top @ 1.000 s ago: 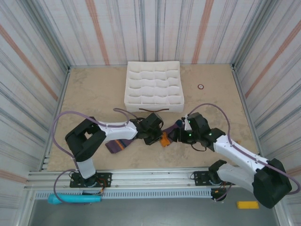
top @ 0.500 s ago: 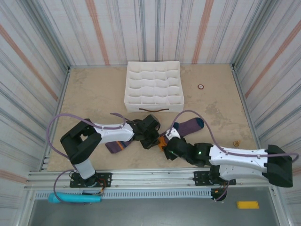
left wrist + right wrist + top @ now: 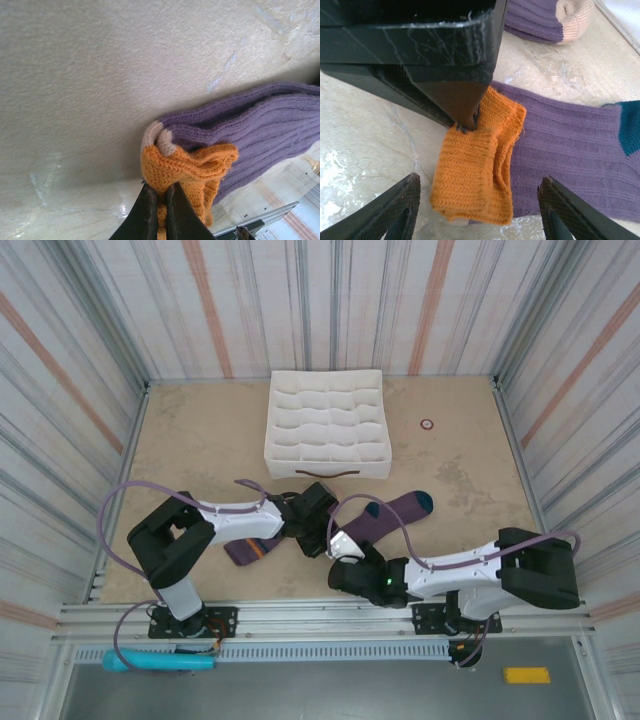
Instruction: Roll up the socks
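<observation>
The left gripper (image 3: 161,194) has its fingers pressed together on the orange cuff (image 3: 192,167) of the cuffed sock (image 3: 255,127), pinching a fold of the knit at the cuff's edge. From above, this gripper (image 3: 318,532) sits at the middle of the table (image 3: 200,440), just in front of the white organizer (image 3: 327,425). The cuffed sock (image 3: 385,517) lies flat on the table and runs from the pinched end out to the right, ending in a teal patch (image 3: 425,502). The right gripper (image 3: 480,185) faces the same cuff (image 3: 475,175) with its fingers (image 3: 385,215) spread wide, one on either side of the cuff and touching nothing. In the overhead view the right gripper (image 3: 340,558) lies low near the front edge, just beside the left gripper. The striped sock (image 3: 250,548) lies under the left arm, to the left of the cuffed sock. In the right wrist view a peach toe (image 3: 572,12) on purple knit rests on the table just beyond the left gripper's finger (image 3: 462,102). A small ring (image 3: 427,424) lies well apart, right of the organizer.
</observation>
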Controlling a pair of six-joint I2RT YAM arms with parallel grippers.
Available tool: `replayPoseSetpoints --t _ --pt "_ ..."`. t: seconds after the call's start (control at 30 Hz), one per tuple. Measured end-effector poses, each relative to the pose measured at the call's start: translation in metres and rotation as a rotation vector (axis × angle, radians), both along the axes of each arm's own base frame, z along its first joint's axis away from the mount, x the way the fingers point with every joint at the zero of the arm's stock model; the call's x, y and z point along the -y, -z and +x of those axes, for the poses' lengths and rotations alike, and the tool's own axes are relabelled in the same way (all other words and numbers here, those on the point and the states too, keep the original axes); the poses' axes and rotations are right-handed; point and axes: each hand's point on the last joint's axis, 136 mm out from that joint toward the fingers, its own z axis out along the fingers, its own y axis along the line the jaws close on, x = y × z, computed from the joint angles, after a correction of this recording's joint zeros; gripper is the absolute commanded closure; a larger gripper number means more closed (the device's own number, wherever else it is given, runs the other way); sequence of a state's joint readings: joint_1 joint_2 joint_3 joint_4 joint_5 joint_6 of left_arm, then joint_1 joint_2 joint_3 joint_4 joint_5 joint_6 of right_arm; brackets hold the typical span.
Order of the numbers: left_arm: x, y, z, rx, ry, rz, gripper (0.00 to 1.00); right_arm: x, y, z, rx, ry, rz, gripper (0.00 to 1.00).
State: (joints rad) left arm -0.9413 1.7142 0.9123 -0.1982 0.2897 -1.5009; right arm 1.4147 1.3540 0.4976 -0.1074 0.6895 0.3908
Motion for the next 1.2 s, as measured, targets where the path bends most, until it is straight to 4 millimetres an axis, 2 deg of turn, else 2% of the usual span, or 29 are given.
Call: replayPoseSetpoints --t 0.23,0.53,0.7,0.77,0.87,1.0,1.07,1.13,1.2 --pt "0.0 0.0 -0.001 -0.005 0.003 -0.003 1.0 -0.005 0.001 0.004 0.023 0.007 0.009 0.41" --pt "0.0 0.0 -0.001 -0.019 0.002 -0.013 1.0 -0.004 0.016 0.005 0.023 0.023 -0.023 0.46" --pt "0.0 -0.001 -0.001 -0.021 0.004 -0.025 1.0 -0.006 0.018 0.007 0.032 0.044 -0.005 0.54" --pt "0.0 -0.001 -0.001 -0.021 0.004 -0.027 1.0 -0.007 0.019 0.008 0.032 0.055 0.007 0.61" --pt "0.001 0.0 -0.001 -0.017 0.005 -0.041 0.9 -0.009 0.02 0.008 0.029 0.056 0.012 0.75" --pt "0.001 -0.002 0.001 0.0 -0.001 -0.065 0.78 -0.006 0.023 0.01 0.017 0.063 0.036 0.88" --pt "0.001 -0.004 0.001 0.01 -0.006 -0.075 0.72 -0.005 0.022 0.013 -0.005 0.073 0.08 1.0" --pt "0.0 -0.006 0.002 0.024 -0.011 -0.084 0.64 -0.002 0.022 0.015 -0.032 0.082 0.121 1.0" --pt "-0.002 -0.006 0.004 0.037 -0.019 -0.084 0.49 -0.001 0.021 0.017 -0.062 0.085 0.16 1.0"
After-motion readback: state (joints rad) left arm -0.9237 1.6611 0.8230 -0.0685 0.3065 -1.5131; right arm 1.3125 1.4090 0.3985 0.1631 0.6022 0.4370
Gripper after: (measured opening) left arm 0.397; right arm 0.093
